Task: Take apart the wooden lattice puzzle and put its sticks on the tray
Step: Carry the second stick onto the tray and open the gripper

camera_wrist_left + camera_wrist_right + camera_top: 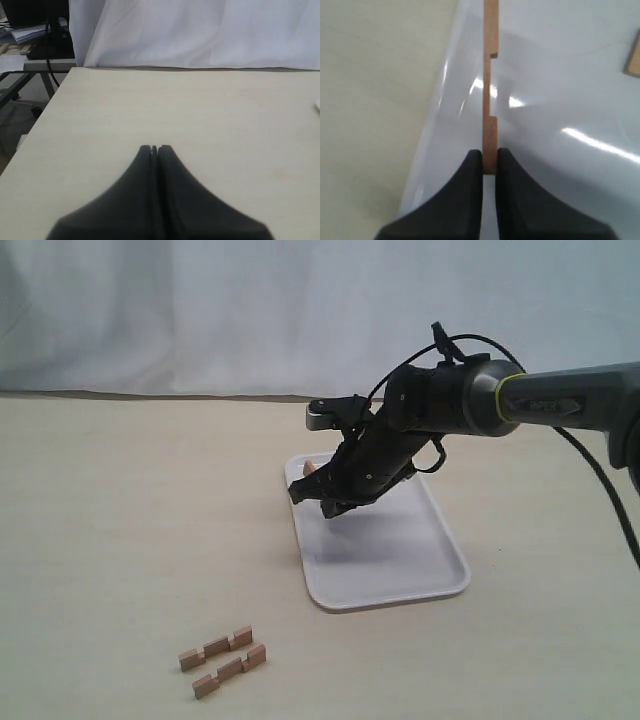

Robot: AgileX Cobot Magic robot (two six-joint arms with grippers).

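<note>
No assembled lattice puzzle is in view. Two notched sticks lie side by side on the table at the front left, one [216, 646] just behind the other [230, 671]. My right gripper [300, 492] hangs over the far left corner of the white tray [400, 570]. It is shut on one end of a third stick [490, 85], which reaches out along the tray's rim [440, 100]. A fourth stick's corner [634, 57] lies on the tray. A light-brown end [311, 468] shows beside the fingers. My left gripper [156, 147] is shut on nothing above bare table.
White cloth [200, 310] hangs behind the table. In the left wrist view the table's edge [45, 115] drops off to a metal frame and clutter [30, 45]. A black cable [600, 480] trails from the right arm.
</note>
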